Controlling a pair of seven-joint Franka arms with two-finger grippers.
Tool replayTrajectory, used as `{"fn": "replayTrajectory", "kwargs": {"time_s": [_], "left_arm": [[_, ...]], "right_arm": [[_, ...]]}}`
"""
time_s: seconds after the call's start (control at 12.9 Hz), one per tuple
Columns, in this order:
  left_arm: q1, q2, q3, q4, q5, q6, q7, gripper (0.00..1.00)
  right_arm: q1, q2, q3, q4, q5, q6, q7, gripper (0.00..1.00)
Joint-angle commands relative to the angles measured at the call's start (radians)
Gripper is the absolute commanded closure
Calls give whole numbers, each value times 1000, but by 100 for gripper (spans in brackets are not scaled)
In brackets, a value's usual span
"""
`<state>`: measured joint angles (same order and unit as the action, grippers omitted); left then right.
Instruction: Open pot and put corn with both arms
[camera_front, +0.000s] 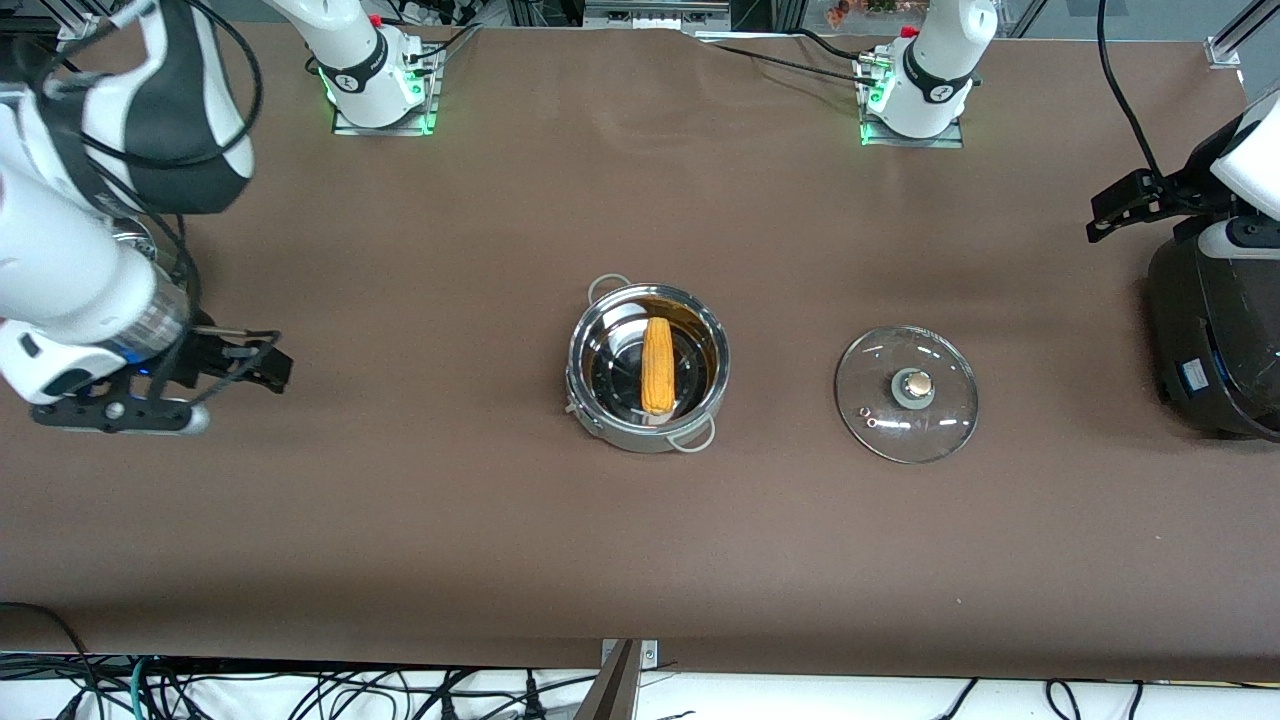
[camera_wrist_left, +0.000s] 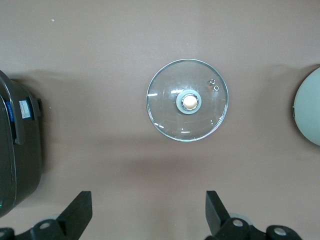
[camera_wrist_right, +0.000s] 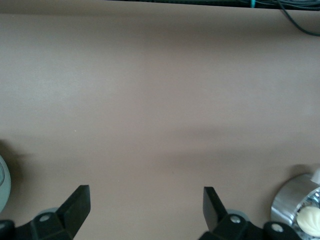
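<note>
Lid (camera_front: 907, 394) lies off, mid-tabletop toward the left arm's end. Corn (camera_front: 657, 365) rests inside the open pot (camera_front: 648, 368) at centre. Task appears complete; next calls only for retreat. Left gripper (camera_wrist_left: 148, 215) and right gripper (camera_wrist_right: 146, 210) hang wide open, empty, at opposite ends.

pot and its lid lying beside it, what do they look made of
Shallow round steel pot: polished metal, likely stainless steel; its wall mirrors the yellow-orange corn cob inside. Clear round lid: seemingly glass, since the brown table shows through, with a metal rim and brass-coloured knob.
</note>
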<state>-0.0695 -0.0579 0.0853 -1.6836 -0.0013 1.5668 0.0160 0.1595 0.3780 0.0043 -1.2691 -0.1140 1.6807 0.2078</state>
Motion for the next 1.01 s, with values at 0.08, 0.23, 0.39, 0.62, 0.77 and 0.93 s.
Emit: {"fn": "replayTrajectory", "kwargs": {"time_s": [0.08, 0.23, 0.39, 0.62, 0.77, 0.93], "left_arm": [[2, -3, -2, 13, 18, -16, -7, 0], [2, -3, -2, 12, 18, -16, -8, 0], [2, -3, -2, 13, 18, -16, -8, 0], [2, -3, -2, 13, 17, -16, -10, 0], [2, -3, -2, 13, 18, -16, -10, 0], [2, -3, -2, 13, 18, -17, -10, 0]], "right_arm": [[-14, -116, 0, -140, 13, 2, 4, 0], [-14, -175, 0, -217, 16, 34, 12, 0], [-44, -246, -3, -346, 80, 175, -10, 0], [-84, -277, -29, -366, 100, 186, -50, 0], [-87, -283, -73, -357, 100, 185, -53, 0], [-87, -284, -121, -352, 102, 178, -53, 0]]}}
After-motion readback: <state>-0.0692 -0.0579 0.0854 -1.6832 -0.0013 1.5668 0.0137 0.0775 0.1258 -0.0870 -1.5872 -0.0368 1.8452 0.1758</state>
